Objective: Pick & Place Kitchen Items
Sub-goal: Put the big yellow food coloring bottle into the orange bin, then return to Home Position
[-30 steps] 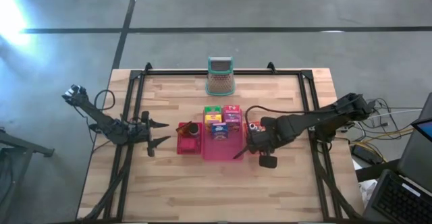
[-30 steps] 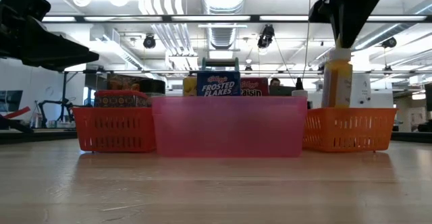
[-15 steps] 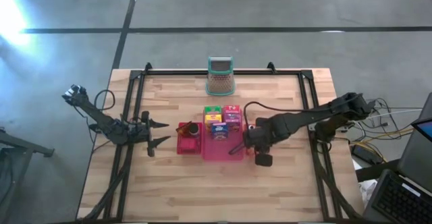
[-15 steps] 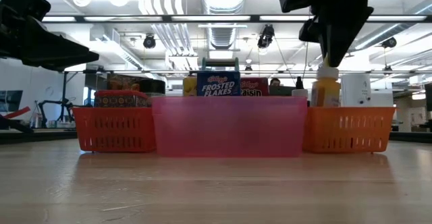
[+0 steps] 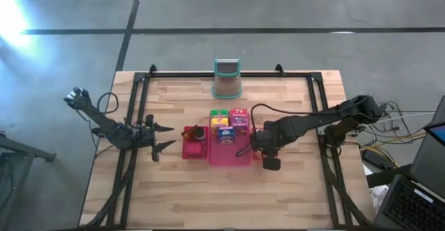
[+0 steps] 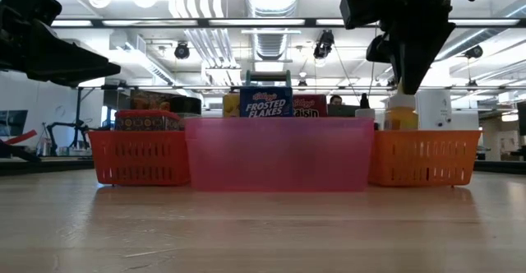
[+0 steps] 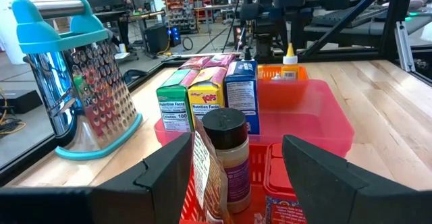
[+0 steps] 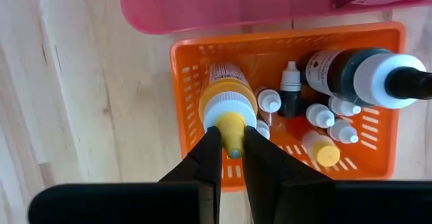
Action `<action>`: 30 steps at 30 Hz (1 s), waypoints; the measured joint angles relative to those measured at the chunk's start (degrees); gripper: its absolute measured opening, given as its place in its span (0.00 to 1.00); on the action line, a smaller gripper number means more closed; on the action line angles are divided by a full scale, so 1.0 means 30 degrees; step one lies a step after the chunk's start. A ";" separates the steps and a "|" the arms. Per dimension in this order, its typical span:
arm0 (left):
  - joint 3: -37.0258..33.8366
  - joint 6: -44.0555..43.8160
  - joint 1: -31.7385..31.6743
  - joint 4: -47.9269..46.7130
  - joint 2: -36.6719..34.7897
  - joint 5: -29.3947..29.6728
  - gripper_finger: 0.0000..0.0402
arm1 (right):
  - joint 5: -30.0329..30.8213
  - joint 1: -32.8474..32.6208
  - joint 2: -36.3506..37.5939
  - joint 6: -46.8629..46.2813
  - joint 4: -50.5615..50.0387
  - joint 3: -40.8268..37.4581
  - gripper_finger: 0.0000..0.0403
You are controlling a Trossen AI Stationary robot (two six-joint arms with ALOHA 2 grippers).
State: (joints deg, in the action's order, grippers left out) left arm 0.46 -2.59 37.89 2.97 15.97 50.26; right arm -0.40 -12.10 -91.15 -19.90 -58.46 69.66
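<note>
Right gripper (image 8: 233, 155) closed on the yellow nozzle of a yellow bottle (image 8: 228, 102), bottle upright inside the orange tray (image 8: 185, 126) at that tray's wall nearest the pink bin (image 5: 229, 153); whether its base rests on the tray floor cannot be told. Same tray also holding a dark white-capped bottle (image 8: 351, 72), a small black dropper (image 8: 290, 92) and several tiny white-capped bottles (image 8: 270, 102), one with a yellow cap (image 8: 320, 150). Orange tray just right of the pink bin, near table centre. Pink bin holding boxes upright along its far wall: green (image 7: 173, 106), yellow (image 7: 206, 102), blue (image 7: 241, 92), with a pink one (image 5: 239, 120) seen from above. Red tray (image 6: 140, 156) against the bin's left side, carrying a brown jar with black lid (image 7: 226, 156) and a packet (image 7: 206, 173). Left gripper (image 5: 161, 138) open, empty, hovering just left of the red tray toward the table's left edge. Grater (image 5: 227, 79) standing at the middle of the far edge.
</note>
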 joint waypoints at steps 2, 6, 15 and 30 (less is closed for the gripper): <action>-0.0001 0.0000 0.0002 -0.0002 0.0000 0.0002 0.59 | 0.0037 0.0007 0.0000 0.0000 0.0145 -0.0092 0.08; 0.0000 0.0004 0.0003 0.0003 0.0000 0.0000 0.59 | 0.0124 0.0007 -0.0015 0.0000 0.0264 -0.0121 0.12; -0.0003 0.0000 0.0000 0.0003 0.0000 0.0007 0.59 | 0.0131 0.0015 -0.0066 -0.0587 0.0152 0.0153 0.31; -0.0001 0.0002 0.0005 -0.0002 -0.0002 0.0007 0.59 | 0.0341 -0.0744 0.1925 -0.0963 -0.3342 0.2363 0.37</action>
State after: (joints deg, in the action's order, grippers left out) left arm 0.45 -2.58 37.91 2.97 15.96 50.28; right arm 0.62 -14.33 -85.38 -22.79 -68.49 76.75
